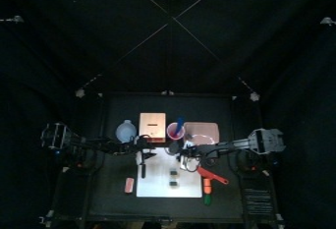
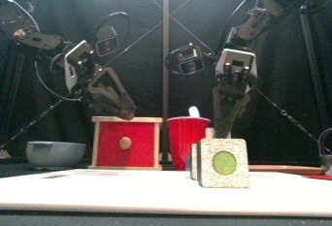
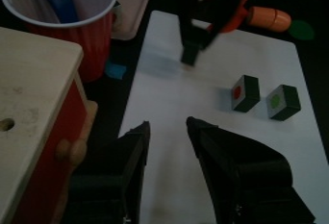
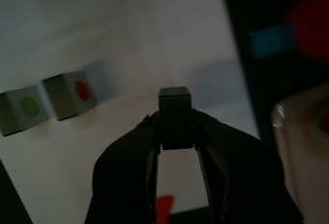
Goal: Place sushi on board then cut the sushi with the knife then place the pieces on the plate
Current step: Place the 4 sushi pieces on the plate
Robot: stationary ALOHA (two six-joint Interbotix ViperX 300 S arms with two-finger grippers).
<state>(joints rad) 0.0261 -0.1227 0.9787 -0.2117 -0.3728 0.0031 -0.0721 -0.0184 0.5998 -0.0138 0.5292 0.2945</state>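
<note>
Above the white cutting board [image 1: 157, 199] the right gripper [image 4: 176, 130] pinches a dark block [image 4: 176, 101], we think sushi; the left gripper [image 3: 167, 127] is spread. Next the block must reach the pink tray [image 1: 203, 132].

— What colour is the board [image 3: 193, 112]?
— White, on a black bench [image 1: 108, 199]. Two sushi pieces stand on it, both with dark green wraps. One has a red centre [image 3: 243, 91], the other a green centre [image 3: 283, 102] on a pale, speckled face.
— And the sushi block [image 4: 175, 101] in the right pincer [image 4: 175, 124]?
— Dark, near black from the wrist. The jaws are black as well.
— The cup [image 2: 188, 145]?
— Red, with a blue knife [image 3: 58, 2] in it. The box [image 2: 127, 143] is pale wood with a red drawer front.
— Anything else?
— A blue-grey bowl [image 2: 54, 152], a pink tray [image 1: 203, 132], and an orange toy [image 3: 267, 16] with a green end.
</note>
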